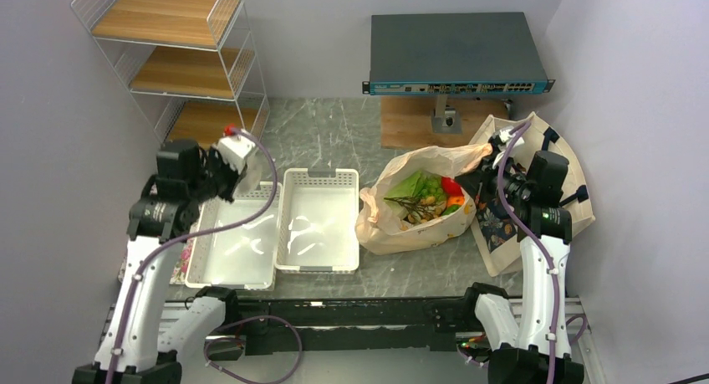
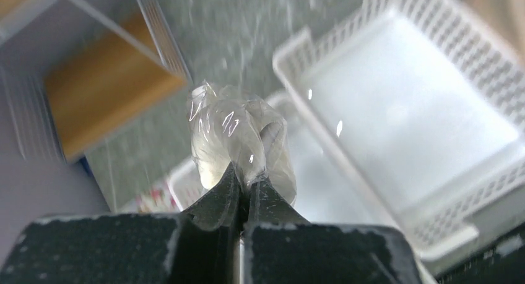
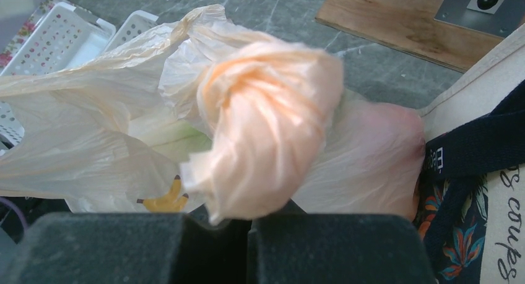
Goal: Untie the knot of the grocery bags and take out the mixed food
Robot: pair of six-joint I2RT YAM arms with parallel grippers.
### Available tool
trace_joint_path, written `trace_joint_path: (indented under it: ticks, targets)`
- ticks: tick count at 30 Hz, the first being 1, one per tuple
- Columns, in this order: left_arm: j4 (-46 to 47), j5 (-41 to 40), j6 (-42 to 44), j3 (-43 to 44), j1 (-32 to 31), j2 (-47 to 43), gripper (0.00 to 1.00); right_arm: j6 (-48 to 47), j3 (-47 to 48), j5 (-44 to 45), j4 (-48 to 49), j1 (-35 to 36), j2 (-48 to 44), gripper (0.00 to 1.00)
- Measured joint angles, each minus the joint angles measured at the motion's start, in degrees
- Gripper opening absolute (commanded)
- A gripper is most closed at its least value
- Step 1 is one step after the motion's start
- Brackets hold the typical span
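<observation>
The knot (image 3: pixel 266 123), the twisted, bunched end of the peach plastic bag (image 1: pixel 376 225), sits right in the right jaws, which are clamped together on it. In the right wrist view it swells out just above the closed fingertips, its creases spiralling, and the plastic covers the tips themselves. From above, the bag lies on the desk (image 1: pixel 334 129) between the white baskets and the cream tote (image 1: pixel 577 208). Its long axis runs from lower left up to upper right, and the twisted end points at the right jaws, over the tote's near edge. The bag's mouth gapes upward, showing the mixed food (image 1: pixel 426 200): green leaves, green grapes, red and orange pieces and something brown and twiggy. The rest of it is hidden by the bag's folds.

The left jaws are closed on a clear-wrapped bundle (image 2: pixel 241 142), pinched at its lower edge so that it stands up and away from the fingers. It hangs above the left basket (image 1: pixel 234 250), beside the right basket (image 1: pixel 318 225). What the film holds is pale and cannot be made out. The left wrist view is blurred, with the wire shelf (image 1: pixel 180 58) cut off at its corner. The tote's navy strap (image 3: pixel 483 154) crosses the right wrist view, and its print is partly out of frame.
</observation>
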Motion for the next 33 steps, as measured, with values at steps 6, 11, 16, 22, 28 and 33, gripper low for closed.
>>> trace_joint_path:
  ticks: [6, 11, 16, 22, 28, 33]
  targets:
    - [-4.22, -11.45, 2.78, -15.04, 2.16, -6.84, 0.00, -0.98, -0.02, 0.22, -0.46, 0.04, -0.02, 0.00]
    - [0.37, -17.51, 4.66, -21.79, 2.82, -3.61, 0.00, -1.33, -0.02, 0.17, -0.48, 0.04, 0.00, 0.00]
    - [7.54, -16.98, 8.07, -26.84, 2.86, 0.04, 0.52, -1.92, -0.02, 0.11, -0.48, 0.04, 0.31, 0.00]
    - [5.84, -8.87, 13.40, -28.96, 2.71, -0.02, 0.99, -2.93, -0.02, -0.11, -0.92, 0.04, 1.01, 0.00]
    - [-3.56, 7.63, 14.58, -14.93, 0.87, -3.54, 0.90, -5.53, -0.04, -1.03, -3.06, 0.04, 0.96, 0.00]
    - [-2.38, 11.26, 13.75, 10.75, -16.72, 5.20, 0.58, -9.38, -0.74, -3.50, -6.97, 0.04, -0.28, 0.00]
